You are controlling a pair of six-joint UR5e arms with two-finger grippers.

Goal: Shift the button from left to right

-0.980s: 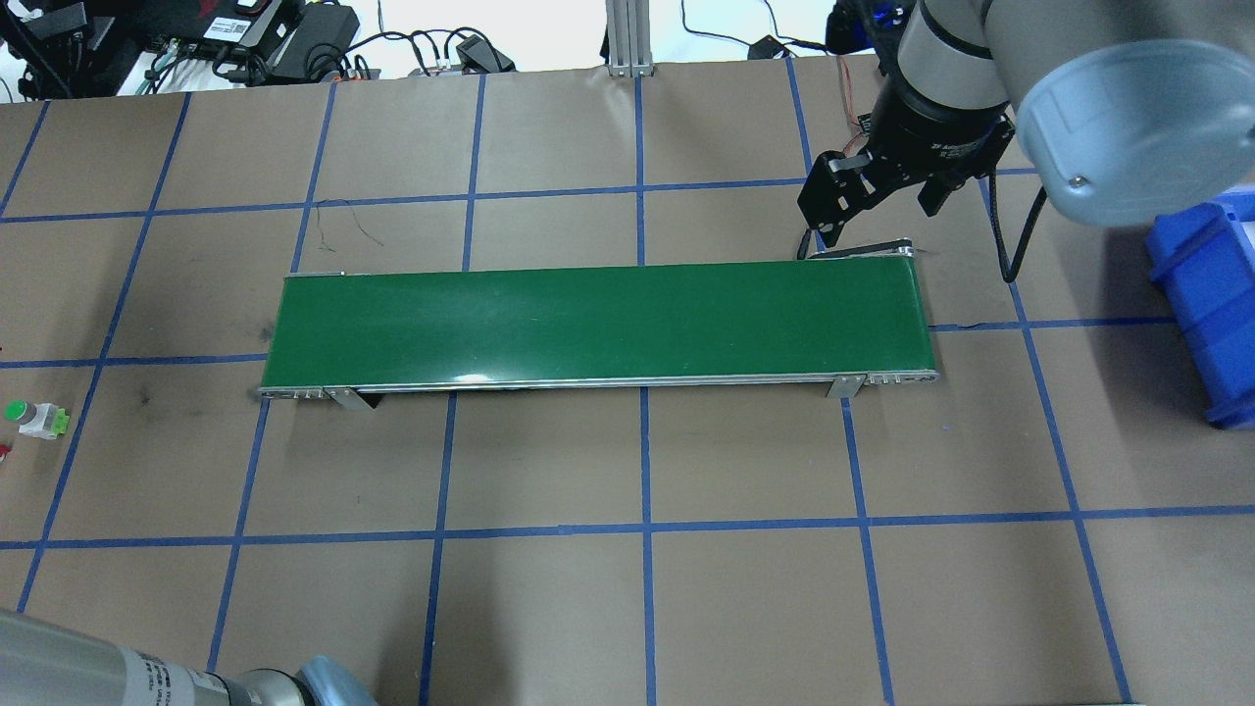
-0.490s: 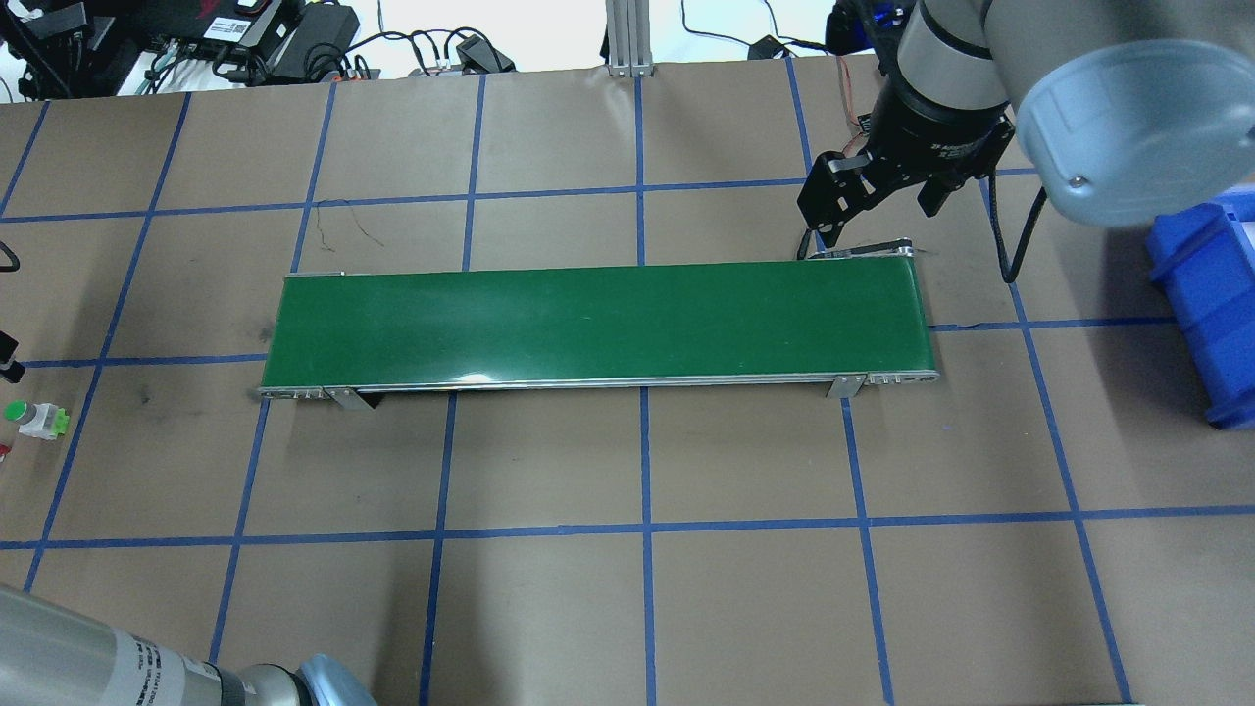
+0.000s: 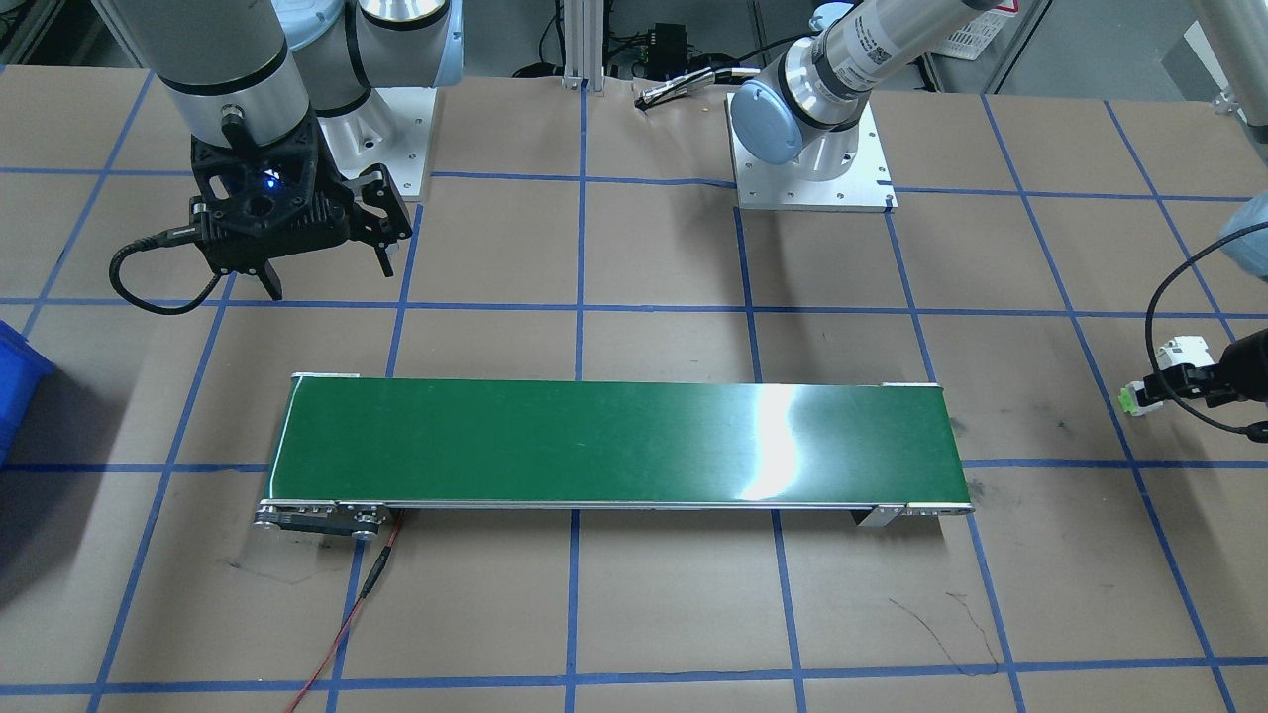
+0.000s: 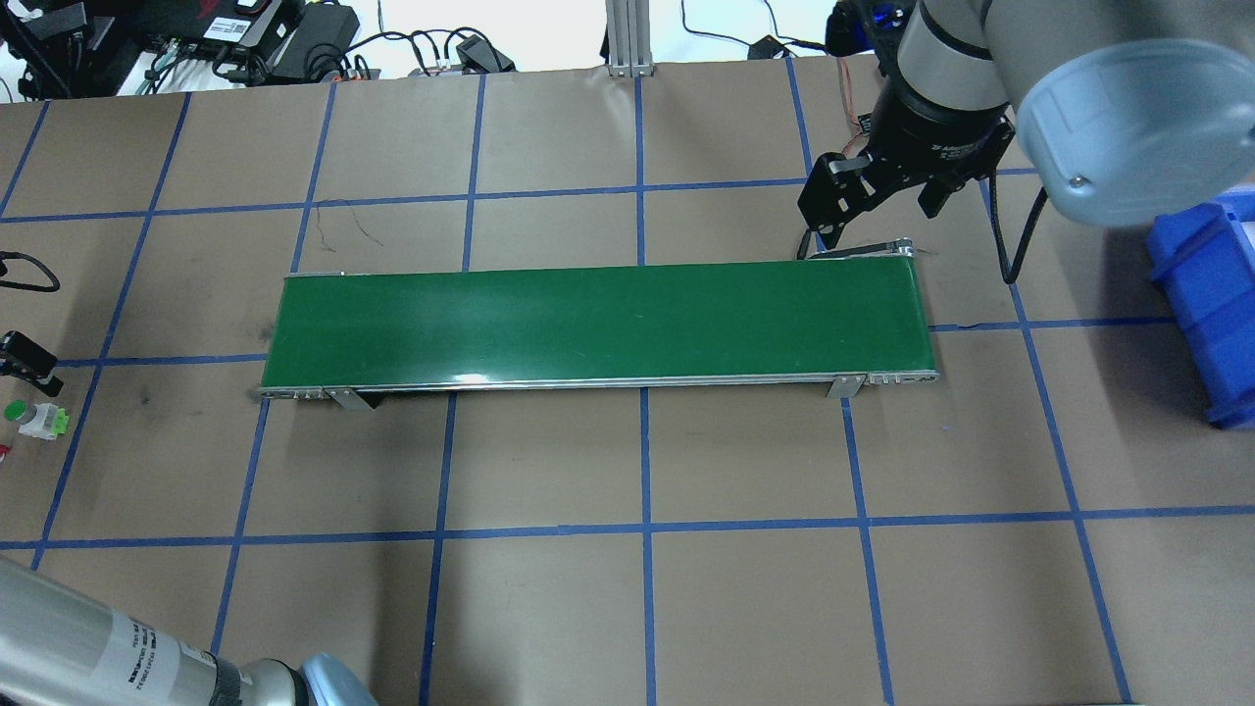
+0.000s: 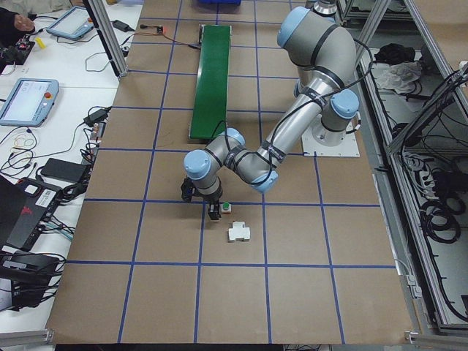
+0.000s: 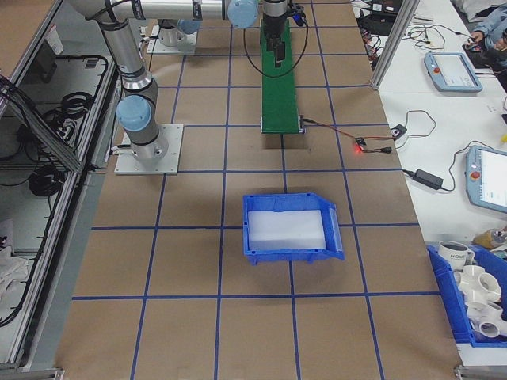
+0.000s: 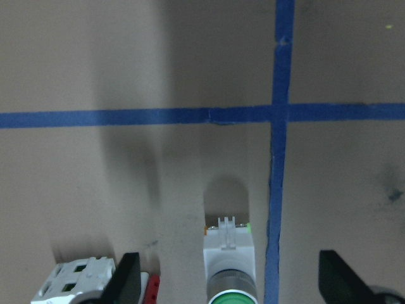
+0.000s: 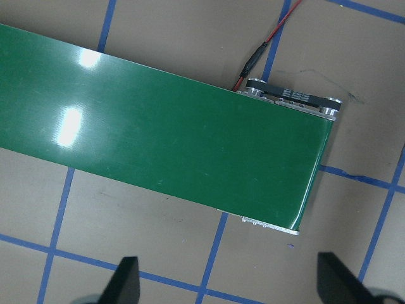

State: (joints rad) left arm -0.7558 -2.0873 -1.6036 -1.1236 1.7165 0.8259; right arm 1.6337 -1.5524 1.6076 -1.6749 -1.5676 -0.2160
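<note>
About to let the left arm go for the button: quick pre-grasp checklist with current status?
1. Left claw open: ok, fingers spread wide in the wrist view.
2. Button between the fingers: ok, roughly centred, standing upright.
3. Button free of the claw: ok, no contact visible yet.
4. Breaker clear of the closing path: cannot tell, it sits right beside one finger.
5. Belt bare: ok.
6. Right claw open near the far belt end: ok.

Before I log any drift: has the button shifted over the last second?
No. The button sits at the same spot left of the blue tape line.
</note>
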